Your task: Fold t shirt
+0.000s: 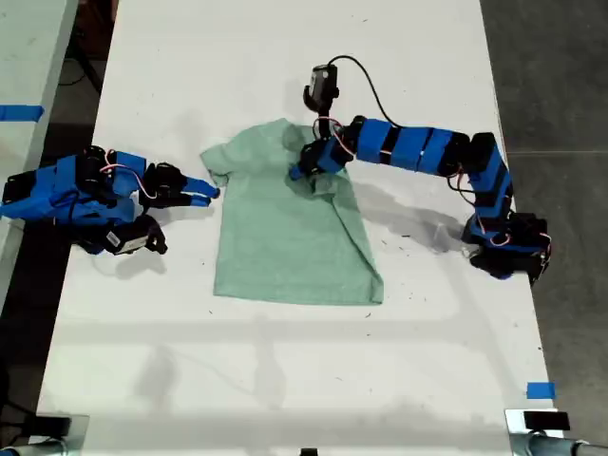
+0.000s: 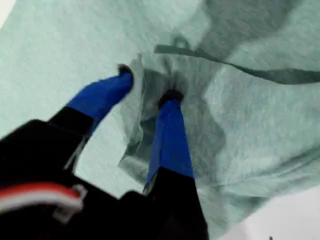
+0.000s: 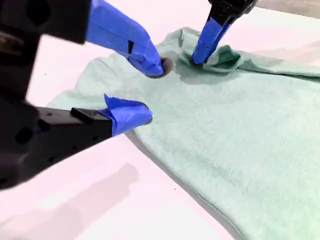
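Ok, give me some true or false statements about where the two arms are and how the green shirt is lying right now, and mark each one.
1. The pale mint-green cloth t-shirt lies on the white table. True.
2. My first gripper has its jaws around a bunched fold of the shirt. True.
3. My second gripper is clamped on the shirt. False: its jaws stand open at the sleeve on the exterior view's left, holding nothing.
4. The shirt is spread completely flat. False: the side on the exterior view's right is folded inward over the body.
5. Both arms reach in from the same side of the table. False: they come from opposite sides in the exterior view.
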Available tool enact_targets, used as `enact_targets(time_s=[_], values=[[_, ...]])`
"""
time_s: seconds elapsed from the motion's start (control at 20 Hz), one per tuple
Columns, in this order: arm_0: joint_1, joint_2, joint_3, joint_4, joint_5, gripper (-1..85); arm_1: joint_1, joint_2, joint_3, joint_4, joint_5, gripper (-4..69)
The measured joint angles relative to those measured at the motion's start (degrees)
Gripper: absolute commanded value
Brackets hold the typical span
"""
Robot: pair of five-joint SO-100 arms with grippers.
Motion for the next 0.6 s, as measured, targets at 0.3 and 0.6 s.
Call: enact_targets(time_s=[0.3,0.6], values=[[0.0,0.0,0.0,0.0,0.0,11.4,-0.5,9.7,0.0,12.8,4.0,19.2],[0.0,0.0,0.0,0.0,0.0,11.4,-1.1,38.3,6.1,38.1,13.9,18.6]])
